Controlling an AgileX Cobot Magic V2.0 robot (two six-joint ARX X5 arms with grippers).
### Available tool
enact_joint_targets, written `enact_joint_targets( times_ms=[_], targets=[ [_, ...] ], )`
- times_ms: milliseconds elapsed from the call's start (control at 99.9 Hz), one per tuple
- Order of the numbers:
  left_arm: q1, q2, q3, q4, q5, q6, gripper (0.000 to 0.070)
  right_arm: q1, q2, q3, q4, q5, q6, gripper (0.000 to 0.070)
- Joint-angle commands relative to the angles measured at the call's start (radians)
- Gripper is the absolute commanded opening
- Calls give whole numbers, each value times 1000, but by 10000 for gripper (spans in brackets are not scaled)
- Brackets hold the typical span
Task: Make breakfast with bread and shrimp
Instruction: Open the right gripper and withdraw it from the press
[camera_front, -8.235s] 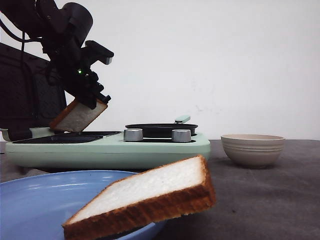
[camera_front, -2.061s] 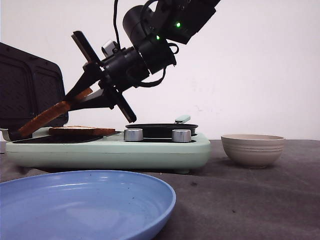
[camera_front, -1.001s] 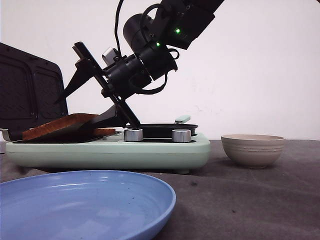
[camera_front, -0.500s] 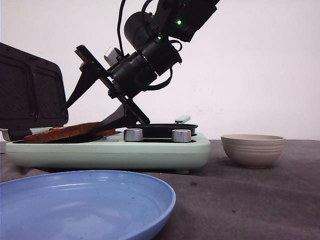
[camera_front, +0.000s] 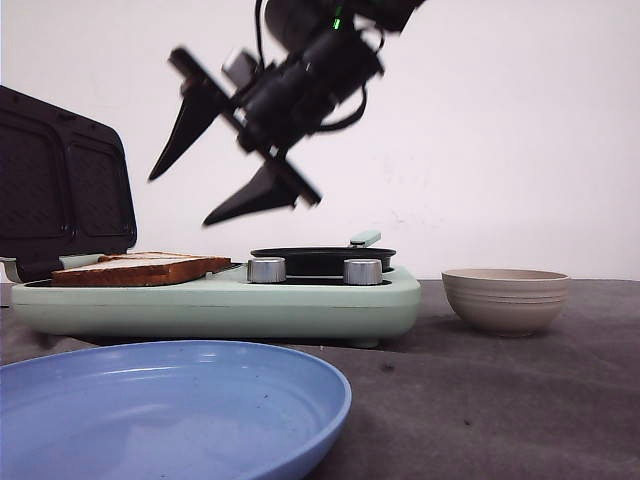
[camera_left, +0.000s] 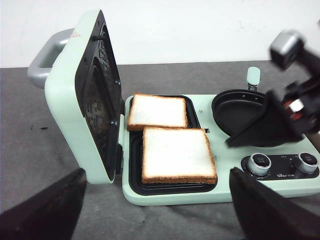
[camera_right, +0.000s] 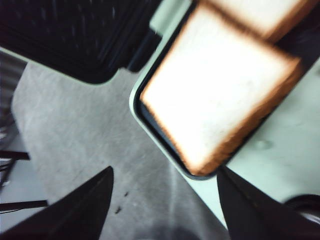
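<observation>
both slices of bread (camera_left: 175, 152) lie flat side by side in the dark tray of the green sandwich maker (camera_left: 165, 192), lid propped up. right gripper (camera_front: 215, 165) hangs above them, fingers spread and empty; left gripper (camera_left: 155, 212) also spread, holding nothing. no shrimp seen; the beige bowl (camera_front: 506, 298) sits off toward the right arm's side, so that arm looks nearer.
</observation>
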Motion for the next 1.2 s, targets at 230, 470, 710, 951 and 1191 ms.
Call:
enact_joint_targets(
  times_ms=[230,470,710,951,1191],
  targets=[
    [-4,0,6,10,-3,5,508,-27,-200,23,-125,170,-264,405],
    [-4,0,6,3,-7,5,509,-64,-386,21,-220,200,-392,402],
    [-4,0,6,3,-7,5,509,-98,-525,-44,-274,218,-435,399],
    [-4,0,6,3,-7,-3,509,-103,-782,-428,-47,274,-435,398],
    [-4,0,6,3,-6,-11,508,-102,-1070,-803,82,416,-397,367]
  ],
)
